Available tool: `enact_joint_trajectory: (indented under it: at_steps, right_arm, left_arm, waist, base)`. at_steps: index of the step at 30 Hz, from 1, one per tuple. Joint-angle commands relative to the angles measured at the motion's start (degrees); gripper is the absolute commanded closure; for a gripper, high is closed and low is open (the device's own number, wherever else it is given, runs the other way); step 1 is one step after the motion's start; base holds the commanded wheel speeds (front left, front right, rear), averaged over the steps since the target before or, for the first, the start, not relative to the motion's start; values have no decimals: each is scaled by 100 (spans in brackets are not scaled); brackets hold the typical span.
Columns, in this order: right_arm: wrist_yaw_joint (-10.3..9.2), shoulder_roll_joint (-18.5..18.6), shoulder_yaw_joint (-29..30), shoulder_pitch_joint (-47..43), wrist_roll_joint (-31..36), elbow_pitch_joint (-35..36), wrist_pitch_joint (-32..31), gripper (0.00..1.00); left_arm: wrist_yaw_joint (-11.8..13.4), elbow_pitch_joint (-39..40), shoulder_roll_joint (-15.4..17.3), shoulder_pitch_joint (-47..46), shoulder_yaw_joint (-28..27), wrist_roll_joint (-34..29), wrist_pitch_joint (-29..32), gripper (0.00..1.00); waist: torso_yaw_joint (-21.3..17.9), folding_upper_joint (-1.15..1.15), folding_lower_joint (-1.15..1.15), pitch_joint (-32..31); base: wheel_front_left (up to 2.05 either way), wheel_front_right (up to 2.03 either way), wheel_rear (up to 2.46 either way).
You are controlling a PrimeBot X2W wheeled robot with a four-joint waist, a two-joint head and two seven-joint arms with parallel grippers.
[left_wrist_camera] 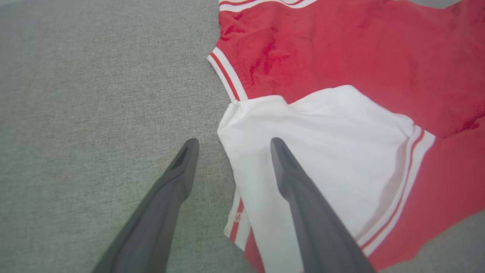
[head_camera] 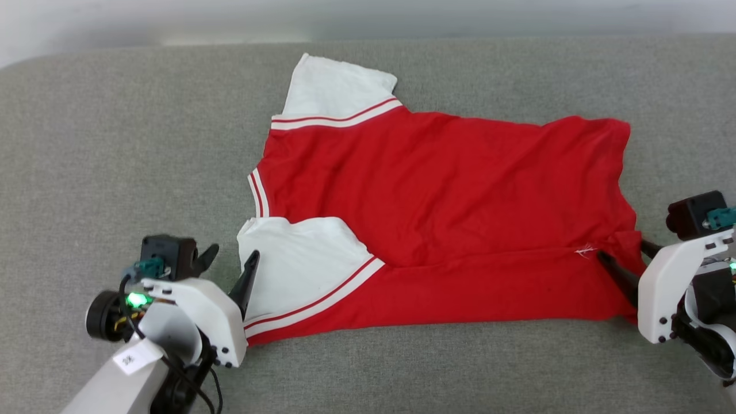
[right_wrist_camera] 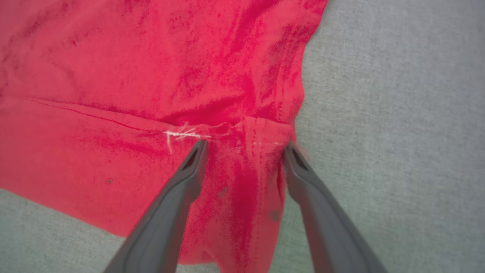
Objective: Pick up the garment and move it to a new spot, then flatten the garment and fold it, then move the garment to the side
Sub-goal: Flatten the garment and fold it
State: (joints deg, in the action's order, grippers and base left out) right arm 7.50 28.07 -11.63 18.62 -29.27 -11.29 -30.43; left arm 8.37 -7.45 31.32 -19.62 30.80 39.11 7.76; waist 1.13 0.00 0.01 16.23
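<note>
A grey cloth surface (head_camera: 115,144) bears the garment (head_camera: 437,190) at its middle, white sleeves toward 9 o'clock, hem toward 3 o'clock, the 6 o'clock edge folded over; the left forearm (head_camera: 115,385) slants up from 7 o'clock, the left gripper (head_camera: 234,251) spread apart, one finger over the near sleeve, the other over bare grey; the right gripper (head_camera: 622,250) reaches in from 4 o'clock, fingers parted astride the hem corner, clasping nothing; a white tag (head_camera: 131,359) on the left forearm carries marks too small to read.
</note>
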Motion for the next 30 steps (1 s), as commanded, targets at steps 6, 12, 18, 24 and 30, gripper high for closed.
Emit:
enact_joint_trajectory:
  at_steps: [6,12,18,24,30]
  right_arm:
    - [-1,-456,704,-473,546,331,-615,0]
    - [-2,-1072,1364,-1060,864,1255,-1246,0]
    - [-2,-1657,1831,-1550,1179,2179,-1647,0]
    - [-2,-1857,1906,-1677,1246,2419,-1707,0]
    - [-2,-1861,1876,-1719,1258,2483,-1663,0]
  left_arm:
    - [719,667,45,685,-277,118,37,0]
    - [1342,1490,313,1334,-180,12,518,0]
    - [1710,1992,554,1718,49,-18,1176,0]
    - [1758,1815,450,1644,-27,71,1126,0]
    - [1619,1506,343,1548,0,169,1114,0]
  waist:
    - [-46,0,-1,-354]
    - [-87,0,-1,-391]
    - [-146,0,-1,-171]
    - [-211,0,-1,0]
    - [-251,0,-1,212]
  base:
    - [0,0,0]
    - [0,0,0]
    - [0,0,0]
    - [0,0,0]
    - [0,0,0]
